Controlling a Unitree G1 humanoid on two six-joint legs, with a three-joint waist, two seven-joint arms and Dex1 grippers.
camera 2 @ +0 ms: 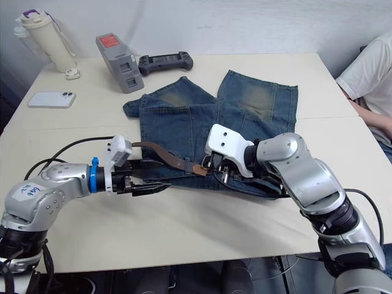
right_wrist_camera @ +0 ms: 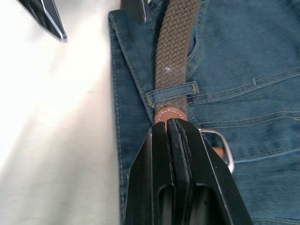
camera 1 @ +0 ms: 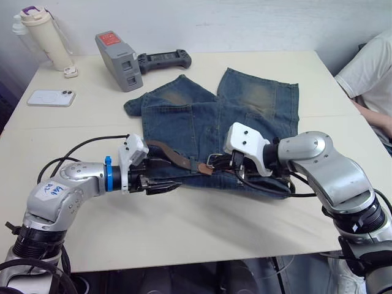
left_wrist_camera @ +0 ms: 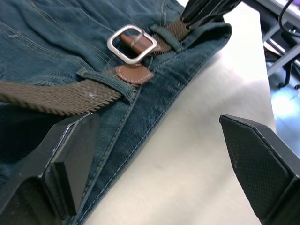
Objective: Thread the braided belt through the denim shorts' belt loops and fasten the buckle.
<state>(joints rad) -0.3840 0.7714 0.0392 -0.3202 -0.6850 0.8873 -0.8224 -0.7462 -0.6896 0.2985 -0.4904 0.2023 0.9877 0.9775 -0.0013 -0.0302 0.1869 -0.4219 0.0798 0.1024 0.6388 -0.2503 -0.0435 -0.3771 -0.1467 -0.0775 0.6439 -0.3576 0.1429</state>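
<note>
The right gripper (right_wrist_camera: 171,123), fingers pressed together, is past the buckle, clear of the braided belt's (left_wrist_camera: 56,96) tan tip; the left gripper (left_wrist_camera: 159,154) gapes empty beside the denim shorts (camera 1: 202,116). A slip could drag the tip out of its belt loop (right_wrist_camera: 171,93).

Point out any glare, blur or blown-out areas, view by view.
Right wrist view: the bare table is washed out white, while the braided belt is crisp. Left wrist view: the buckle is sharp, and the background past the table edge is blurred and bluish.
</note>
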